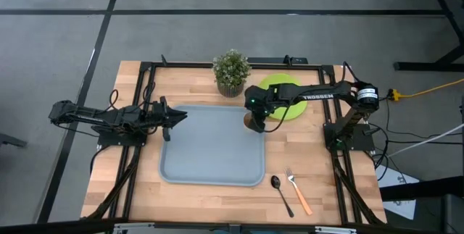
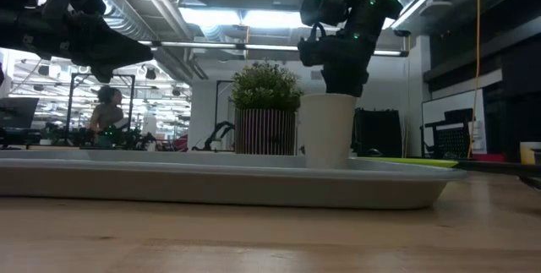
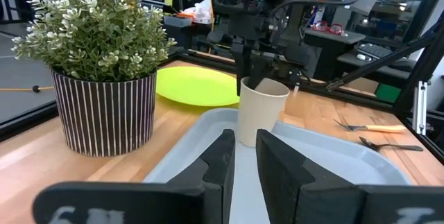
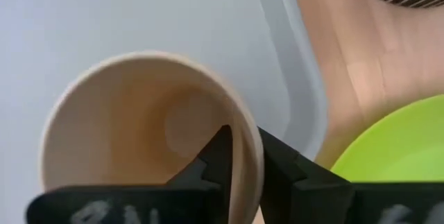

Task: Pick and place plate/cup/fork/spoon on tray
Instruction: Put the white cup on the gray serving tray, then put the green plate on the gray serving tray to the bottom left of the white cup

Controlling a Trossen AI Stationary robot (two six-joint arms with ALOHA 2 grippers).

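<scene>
Right now your right gripper [image 1: 254,122] is pinched on the wall of the cup [image 3: 261,111], one finger inside the rim and one outside, and the cup stands upright at the far right corner of the tray [image 1: 210,158]. From the low view I cannot tell whether its base rests on the tray floor or hangs just above it. So I judge you are at the setting-down of the cup; what comes next is to ease it onto the floor, spread the fingers, and lift straight up so the inner finger does not drag the rim and tip it.

Mind the edges: the cup is near the tray's raised rim, with the plate [image 1: 284,96] just beyond on the wood and the potted plant [image 1: 231,72] near the same corner. Most of the tray is bare. The spoon [image 1: 280,191] and fork [image 1: 297,188] lie off the tray's near right corner, well apart from the cup. Your left gripper [image 1: 172,116] waits at the tray's left edge, fingers nearly closed on nothing.
</scene>
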